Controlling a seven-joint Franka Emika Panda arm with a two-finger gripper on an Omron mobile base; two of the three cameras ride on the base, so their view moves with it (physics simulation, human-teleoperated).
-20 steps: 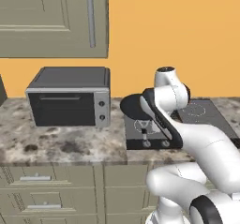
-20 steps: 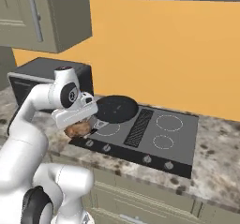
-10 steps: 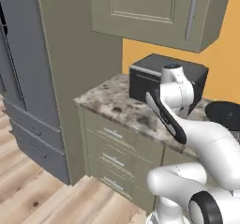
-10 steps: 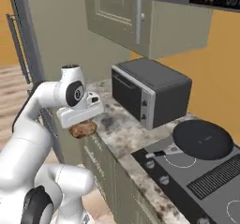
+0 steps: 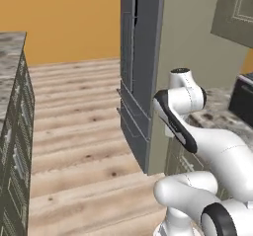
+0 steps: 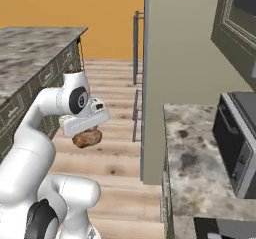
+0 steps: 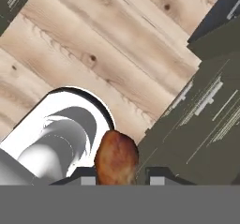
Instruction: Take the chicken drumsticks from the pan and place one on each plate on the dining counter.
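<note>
Pincer (image 6: 88,135) is clamped on one chicken drumstick (image 6: 87,138), so I'm carrying it out over the wooden floor (image 6: 117,148). From my right base cam, the dining counter (image 6: 35,48) sits off to the drumstick's left, and the tall grey-green cabinet (image 6: 180,73) stands on its right.

— Where is the arm?
— Folded at the elbow, its hand level with the tall grey cabinet (image 6: 192,58) and left of it in the right base view.
— And the gripper (image 6: 86,133)?
— It points down, apparently clamped on a chicken drumstick (image 7: 116,157); the fingertips themselves are hard to make out.
</note>
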